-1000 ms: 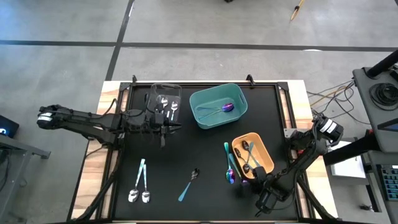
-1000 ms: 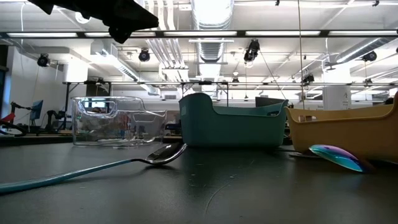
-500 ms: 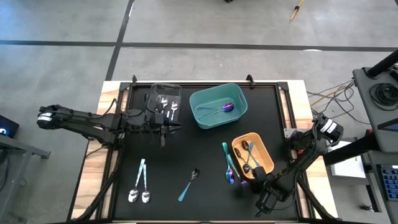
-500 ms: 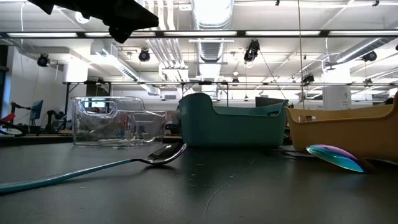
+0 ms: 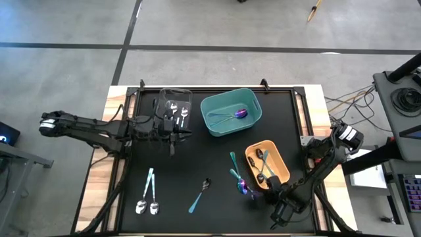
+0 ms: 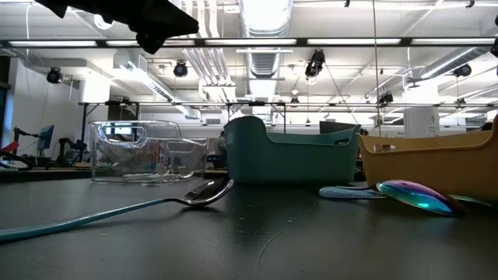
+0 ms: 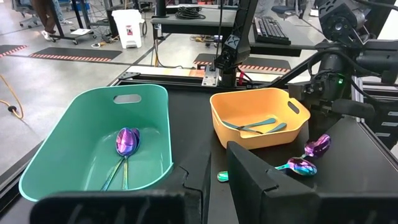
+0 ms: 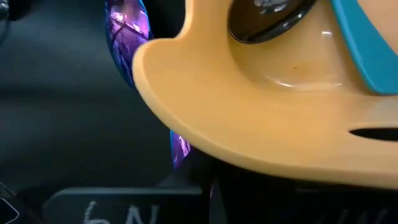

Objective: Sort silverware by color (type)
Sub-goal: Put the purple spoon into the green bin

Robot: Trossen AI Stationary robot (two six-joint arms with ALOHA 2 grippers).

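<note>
With jaws pressed together at the near corner of the orange bin (image 5: 285, 168), right gripper (image 5: 268, 193) possibly pinching nothing: hard to tell. Risk of nudging the bin, or of skidding the iridescent spoons (image 5: 241, 184) lying just beside it, toward the table's middle. Left gripper (image 5: 172, 137) waiting well away from that bin, by the clear bin (image 5: 176, 99). Matte black tabletop (image 5: 197, 155), slick under metal; beyond, grey floor and a lit open workshop
</note>
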